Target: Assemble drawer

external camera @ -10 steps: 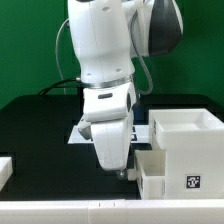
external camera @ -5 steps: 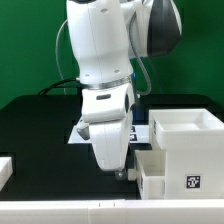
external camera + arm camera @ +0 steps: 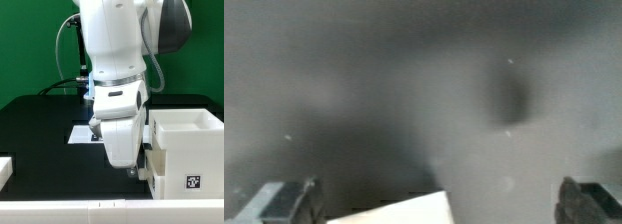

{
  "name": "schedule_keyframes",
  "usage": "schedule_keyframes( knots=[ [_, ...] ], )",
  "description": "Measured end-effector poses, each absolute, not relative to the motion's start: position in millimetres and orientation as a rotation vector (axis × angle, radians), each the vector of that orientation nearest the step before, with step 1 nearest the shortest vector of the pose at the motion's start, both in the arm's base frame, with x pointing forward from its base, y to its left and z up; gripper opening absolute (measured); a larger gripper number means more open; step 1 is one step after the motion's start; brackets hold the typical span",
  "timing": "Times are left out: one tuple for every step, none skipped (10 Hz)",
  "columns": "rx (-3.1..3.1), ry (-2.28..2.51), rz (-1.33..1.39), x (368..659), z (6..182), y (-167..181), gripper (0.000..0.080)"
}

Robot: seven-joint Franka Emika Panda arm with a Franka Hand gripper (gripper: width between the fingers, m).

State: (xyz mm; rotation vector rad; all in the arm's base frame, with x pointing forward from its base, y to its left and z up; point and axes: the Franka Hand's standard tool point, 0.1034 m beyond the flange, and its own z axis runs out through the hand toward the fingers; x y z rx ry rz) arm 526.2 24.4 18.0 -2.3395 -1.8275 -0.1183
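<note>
The drawer (image 3: 152,172) is a small white tray on the black table, sticking out of the exterior view's left side of the larger white tagged box (image 3: 190,150). Most of it is inside the box. My gripper (image 3: 133,172) hangs low over the table at the drawer's left edge; whether it touches is unclear. The wrist view is blurred. There the two fingers (image 3: 287,202) stand far apart at the picture's edges, so the gripper (image 3: 438,205) is open and empty. A white corner (image 3: 402,210) shows between them; I cannot tell which part it belongs to.
The marker board (image 3: 80,133) lies flat on the black table behind the arm. A white part (image 3: 5,168) sits at the exterior view's left edge. The larger box carries a black-and-white tag (image 3: 193,183) on its front.
The arm has swung toward the exterior view's right and has pushed the drawer further into the box. The box has not moved.
</note>
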Motion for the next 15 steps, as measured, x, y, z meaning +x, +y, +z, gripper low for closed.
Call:
schedule_keyframes(
  knots=[
    [-2.342,-1.825,-0.123,525,18.7,32,0.0649],
    [-2.341,-1.828,-0.124,525,20.3,34,0.0649],
    [-2.341,-1.825,-0.12,525,20.3,33,0.0649],
    [-2.341,-1.825,-0.12,525,20.6,34,0.0649],
    [-2.348,-1.815,-0.12,525,20.6,35,0.0649],
    [-2.349,-1.812,-0.117,524,19.7,34,0.0649],
    [-2.352,-1.807,-0.116,524,18.9,31,0.0649],
    [-2.356,-1.802,-0.116,524,18.8,26,0.0649],
    [-2.365,-1.793,-0.119,526,19.3,19,0.0649],
    [-2.373,-1.781,-0.119,527,19.3,13,0.0649],
    [-2.379,-1.77,-0.12,531,20.2,12,0.0649],
    [-2.378,-1.774,-0.127,534,21.8,15,0.0649],
    [-2.381,-1.768,-0.127,534,21.9,19,0.0649],
    [-2.391,-1.75,-0.125,534,22.4,26,0.0649],
    [-2.419,-1.718,-0.124,535,23.5,28,0.0649]
  ],
)
